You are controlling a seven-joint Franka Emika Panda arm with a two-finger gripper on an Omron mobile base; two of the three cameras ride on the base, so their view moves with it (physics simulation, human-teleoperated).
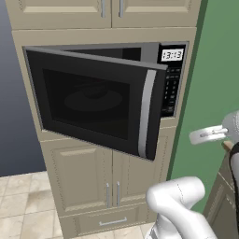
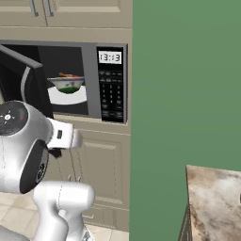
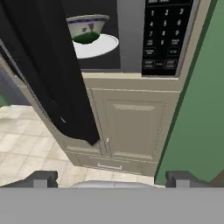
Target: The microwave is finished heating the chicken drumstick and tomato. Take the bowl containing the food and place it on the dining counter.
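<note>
You are looking at a large black microwave point(image 1: 100, 95) with a smooth, glossy dark glass door and a brushed steel handle. The shallow pale bowl point(image 2: 67, 84) looks like glazed ceramic, resting on a smooth flat white plate point(image 3: 97, 45). The beige cabinet doors point(image 3: 131, 127) look like matt painted wood. At far right, the beige-brown dining counter point(image 2: 216, 197) shows polished marbled stone. The floor tiles point(image 1: 21, 205) look like pale mottled stone.

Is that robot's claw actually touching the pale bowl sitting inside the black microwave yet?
Apart. In the hand view the jaws stand open and empty, low before the cupboard doors, while the pale flared bowl sits far off on the white round plate inside the microwave.
</note>
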